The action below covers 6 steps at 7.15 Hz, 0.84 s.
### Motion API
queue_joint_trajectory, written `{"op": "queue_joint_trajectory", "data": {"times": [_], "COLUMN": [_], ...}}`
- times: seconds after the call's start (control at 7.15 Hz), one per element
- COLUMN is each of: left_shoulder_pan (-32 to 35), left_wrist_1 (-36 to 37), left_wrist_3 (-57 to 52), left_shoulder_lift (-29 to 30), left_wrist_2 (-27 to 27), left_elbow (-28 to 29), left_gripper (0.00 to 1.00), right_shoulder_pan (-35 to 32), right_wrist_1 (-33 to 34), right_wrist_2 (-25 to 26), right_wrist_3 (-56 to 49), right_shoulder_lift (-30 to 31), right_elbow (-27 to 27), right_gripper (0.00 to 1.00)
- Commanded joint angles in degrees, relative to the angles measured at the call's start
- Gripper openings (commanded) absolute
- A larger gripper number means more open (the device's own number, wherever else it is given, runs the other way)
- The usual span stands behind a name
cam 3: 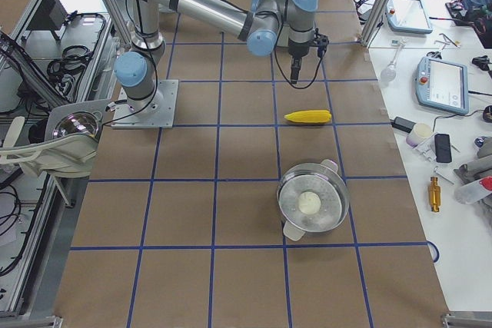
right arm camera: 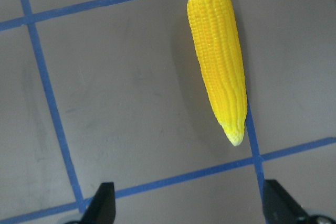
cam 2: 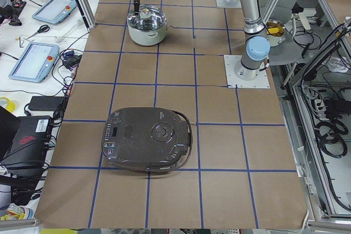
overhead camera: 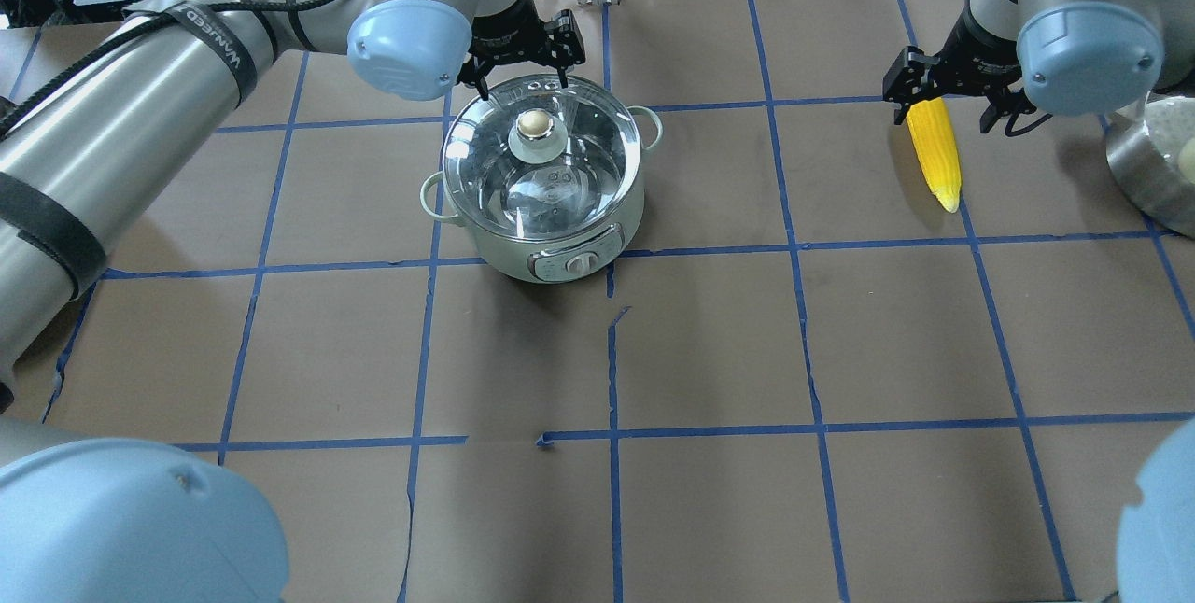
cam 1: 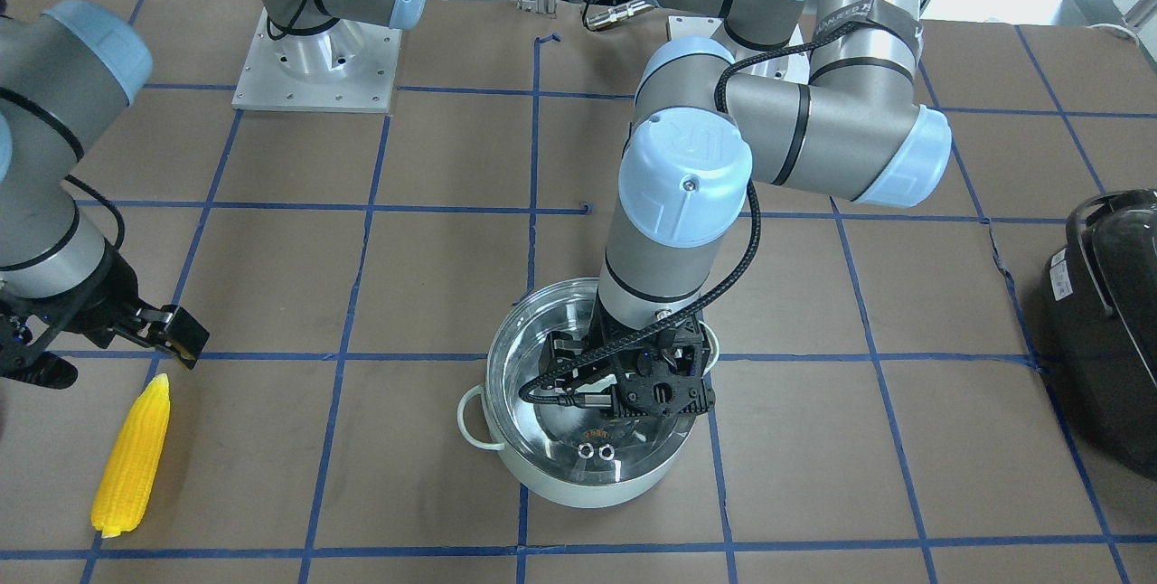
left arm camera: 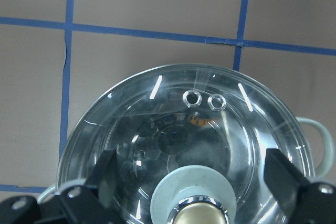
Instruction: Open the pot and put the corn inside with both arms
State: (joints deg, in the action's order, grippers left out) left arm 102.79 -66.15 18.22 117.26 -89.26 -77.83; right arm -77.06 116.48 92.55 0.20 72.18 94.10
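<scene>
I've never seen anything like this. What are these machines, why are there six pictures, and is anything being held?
These are two robot arms mounted at a paper-covered table, each ending in a black two-finger gripper. Four pictures come from fixed cameras: one facing the robot, one behind its shoulders, one at each table end. The last two come from cameras on the wrists. On the table stand a mint-green pot with its glass lid on, a yellow cob of corn, and a black appliance. The left gripper hangs open over the lid's knob; the right gripper hangs open above the corn. Nothing is held.
</scene>
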Motion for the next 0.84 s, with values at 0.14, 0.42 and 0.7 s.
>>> {"op": "queue_joint_trajectory", "data": {"times": [0.14, 0.42, 0.7], "left_shoulder_pan": [0.5, 0.5, 0.7], "left_wrist_1": [-0.6, -0.6, -0.6], "left_wrist_3": [-2.2, -2.4, -2.3], "left_shoulder_lift": [-0.8, -0.8, -1.3], "left_wrist_2": [0.0, 0.6, 0.7], "left_elbow": [-2.4, -2.5, -2.6], "left_gripper": [1.0, 0.94, 0.78], "right_shoulder_pan": [3.4, 3.5, 3.5], "right_wrist_1": [9.0, 12.0, 15.7], "right_wrist_2": [-0.1, -0.1, 0.0], "right_wrist_3": [-2.4, -2.6, -2.6], "right_shoulder_lift": [-7.9, -11.7, -14.2], "right_elbow": [-0.1, -0.7, -0.3], "right_gripper": [1.0, 1.0, 1.0]}}
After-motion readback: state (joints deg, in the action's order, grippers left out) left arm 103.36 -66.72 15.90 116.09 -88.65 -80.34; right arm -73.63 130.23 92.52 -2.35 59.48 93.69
